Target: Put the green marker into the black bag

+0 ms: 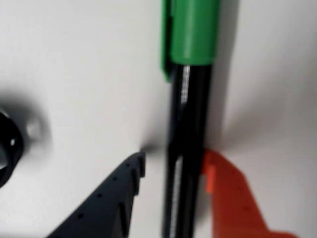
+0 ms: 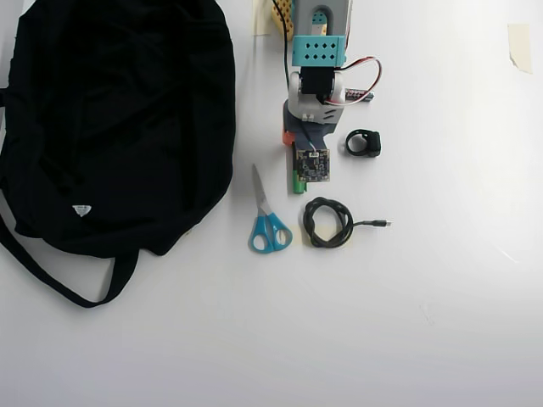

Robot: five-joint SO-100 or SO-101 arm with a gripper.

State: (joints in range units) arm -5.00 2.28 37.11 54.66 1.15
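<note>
A: Wrist view status?

B: My gripper (image 1: 171, 163) straddles the green marker (image 1: 190, 124). Dark finger (image 1: 106, 203) sits left of the barrel with a gap; orange finger (image 1: 225, 191) is right against it on the other side. Jaws parted, not clamped. Marker lies flat on the white table (image 1: 84, 64), green cap toward the top of frame.

A: Overhead view?

B: My arm covers most of the marker; only a bit of green (image 2: 298, 183) shows below the wrist. Black bag (image 2: 114, 119) lies well apart, far left. Scissors (image 2: 267, 222) lie between bag and marker, coiled cable (image 2: 328, 222) just below, small black ring (image 2: 363, 142) to the right.
</note>
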